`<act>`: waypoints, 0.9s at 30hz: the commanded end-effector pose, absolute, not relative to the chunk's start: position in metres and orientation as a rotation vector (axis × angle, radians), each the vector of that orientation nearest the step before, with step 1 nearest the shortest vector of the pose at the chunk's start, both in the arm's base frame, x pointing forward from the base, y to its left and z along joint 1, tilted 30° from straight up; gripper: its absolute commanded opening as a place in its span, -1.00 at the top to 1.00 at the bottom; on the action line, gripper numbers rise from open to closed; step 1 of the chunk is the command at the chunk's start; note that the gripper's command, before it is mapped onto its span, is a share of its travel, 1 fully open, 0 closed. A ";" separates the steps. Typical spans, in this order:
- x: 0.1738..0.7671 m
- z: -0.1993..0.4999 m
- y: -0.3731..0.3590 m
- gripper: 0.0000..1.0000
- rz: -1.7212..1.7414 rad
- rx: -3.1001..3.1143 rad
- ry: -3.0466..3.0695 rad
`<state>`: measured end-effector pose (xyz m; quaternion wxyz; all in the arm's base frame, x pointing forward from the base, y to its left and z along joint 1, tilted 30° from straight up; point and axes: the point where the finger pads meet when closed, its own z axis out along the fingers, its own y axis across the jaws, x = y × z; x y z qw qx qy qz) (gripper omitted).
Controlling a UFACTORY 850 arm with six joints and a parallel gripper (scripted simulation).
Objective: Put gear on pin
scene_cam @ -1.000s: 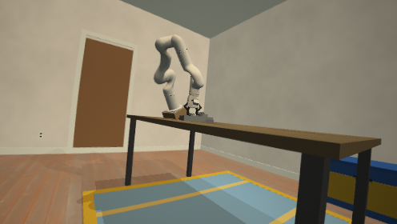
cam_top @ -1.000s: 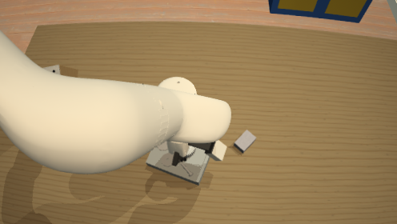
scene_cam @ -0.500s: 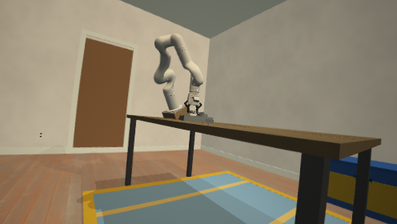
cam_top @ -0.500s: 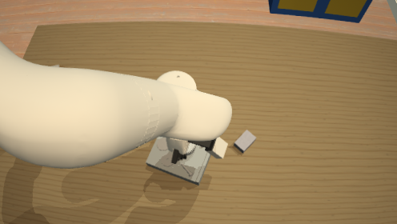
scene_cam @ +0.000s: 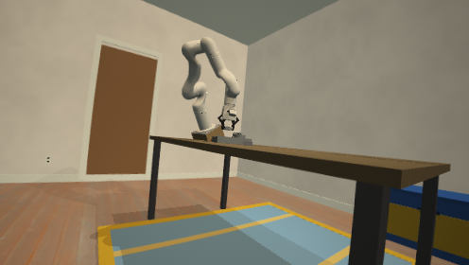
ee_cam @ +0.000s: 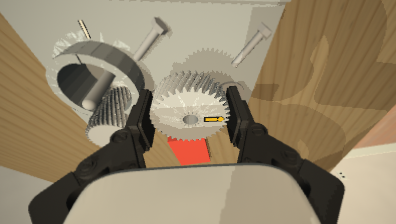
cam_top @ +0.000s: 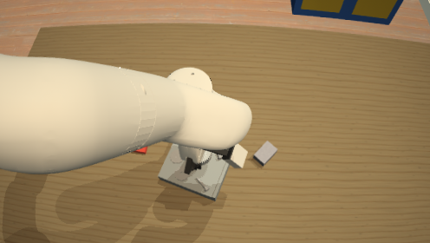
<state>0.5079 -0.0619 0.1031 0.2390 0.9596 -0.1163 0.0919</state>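
My gripper (ee_cam: 190, 100) (cam_top: 200, 160) (scene_cam: 229, 127) is shut on the loose gear (ee_cam: 181, 100) (cam_top: 207, 155), one finger on each side of its toothed rim. The gear's yellow arrow (ee_cam: 214, 119) points towards the right finger in the wrist view. I hold the gear above the grey timing case (ee_cam: 210, 25) (cam_top: 213, 180) (scene_cam: 233, 140). The pin (ee_cam: 98, 91) stands inside a grey ring-shaped collar (ee_cam: 107, 54) to the left of the held gear, apart from it. A fixed gear (ee_cam: 107, 117) sits beside the pin. I cannot make out the collar's mark.
Two bolts (ee_cam: 149, 39) (ee_cam: 252, 44) lie on the case. A red pad (ee_cam: 189, 150) (cam_top: 141, 150) lies on the table (cam_top: 329, 130) beside the case. A small grey block (cam_top: 265, 153) lies to the case's right. A blue bin (cam_top: 347, 9) stands beyond the table.
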 end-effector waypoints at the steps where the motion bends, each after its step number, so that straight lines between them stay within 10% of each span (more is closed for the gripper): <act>1: 0.508 0.111 -0.058 1.00 0.253 2.628 -0.319; 27: 0.506 0.122 -0.051 1.00 0.253 2.628 -0.319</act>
